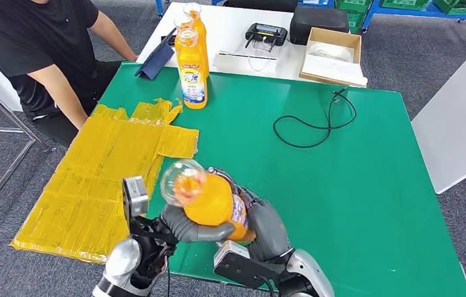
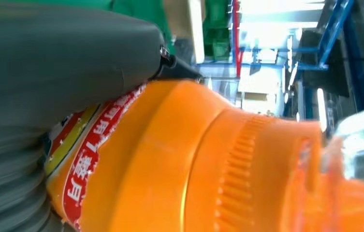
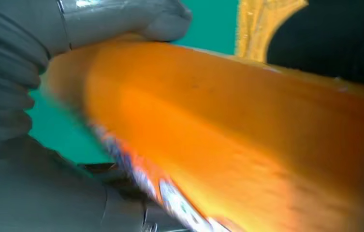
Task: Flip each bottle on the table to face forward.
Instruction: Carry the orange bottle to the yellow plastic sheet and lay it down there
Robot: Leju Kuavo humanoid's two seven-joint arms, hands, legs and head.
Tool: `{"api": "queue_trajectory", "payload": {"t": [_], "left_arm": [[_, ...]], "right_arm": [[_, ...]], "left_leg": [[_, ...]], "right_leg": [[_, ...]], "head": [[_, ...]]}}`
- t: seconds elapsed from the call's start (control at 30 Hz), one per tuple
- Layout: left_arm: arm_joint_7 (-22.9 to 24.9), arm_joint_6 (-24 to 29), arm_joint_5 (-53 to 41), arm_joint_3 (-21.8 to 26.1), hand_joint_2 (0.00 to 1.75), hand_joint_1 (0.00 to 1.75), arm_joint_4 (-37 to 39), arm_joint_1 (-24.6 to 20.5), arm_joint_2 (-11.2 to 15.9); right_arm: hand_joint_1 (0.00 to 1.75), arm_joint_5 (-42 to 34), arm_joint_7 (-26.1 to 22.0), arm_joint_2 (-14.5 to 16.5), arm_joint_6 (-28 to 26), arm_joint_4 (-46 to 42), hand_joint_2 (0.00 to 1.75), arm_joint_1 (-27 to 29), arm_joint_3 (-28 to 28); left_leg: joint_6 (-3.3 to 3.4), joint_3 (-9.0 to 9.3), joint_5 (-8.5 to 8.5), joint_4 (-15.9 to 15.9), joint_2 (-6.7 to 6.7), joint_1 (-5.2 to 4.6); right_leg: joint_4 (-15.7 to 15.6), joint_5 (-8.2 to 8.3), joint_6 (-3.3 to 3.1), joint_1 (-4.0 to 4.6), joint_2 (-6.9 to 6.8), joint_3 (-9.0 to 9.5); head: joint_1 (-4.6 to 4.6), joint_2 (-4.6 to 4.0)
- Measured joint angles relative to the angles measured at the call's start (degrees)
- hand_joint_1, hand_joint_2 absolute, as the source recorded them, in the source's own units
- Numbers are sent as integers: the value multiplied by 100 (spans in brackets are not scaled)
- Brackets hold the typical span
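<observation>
The left hand clasps the orange bottle [image 1: 211, 201] above the near table edge, the right hand [image 1: 267, 232] open beside it, likely for turning its label forward.

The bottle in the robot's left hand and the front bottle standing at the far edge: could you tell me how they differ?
The held bottle is lifted off the table and tilted, its clear cap toward the camera; the standing bottle is upright on the green table. The left hand alone grips the held one; nothing touches the standing one. Both are orange, with labels.
</observation>
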Motion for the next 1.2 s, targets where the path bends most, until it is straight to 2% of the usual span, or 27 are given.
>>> {"api": "queue_trajectory", "payload": {"t": [0.1,0.4,0.6,1.0,1.1,1.2], "left_arm": [[-186,239,-751,55,175,175,-120,39,7],[-551,584,-1808,676,175,175,-304,181,59],[-719,1323,-3579,1134,175,175,-310,109,70],[-747,1558,-3970,1303,175,175,-276,13,71],[-677,2211,-5240,1294,175,175,-203,-71,115],[-354,2702,-6727,1274,175,175,107,-248,270]], "right_arm": [[0,46,0,-9,-90,-132,175,208,-53],[0,-50,-83,-90,-287,-902,175,800,-272],[0,-152,-167,-167,-337,-1513,175,986,-341],[0,-184,-193,-215,-351,-1790,175,1040,-386],[0,-259,-263,-220,-370,-1795,175,1042,-390],[0,-409,-340,-258,-405,-1795,175,1042,-392]], "left_leg": [[0,-3,0,0,-2,0],[0,-3,0,0,-2,0],[0,-3,0,0,-1,1],[0,-3,0,0,0,0],[0,-3,0,0,-1,1],[-1,-1,0,0,-2,1]], "right_leg": [[0,0,0,0,0,-3],[0,-1,-1,0,0,-4],[0,-1,-1,0,0,-7],[0,-1,-1,0,0,-8],[0,-1,-1,1,0,-8],[0,-1,-1,1,0,-7]], "head": [[-1,0],[-1,0],[0,0],[0,0],[0,0],[1,0]]}}
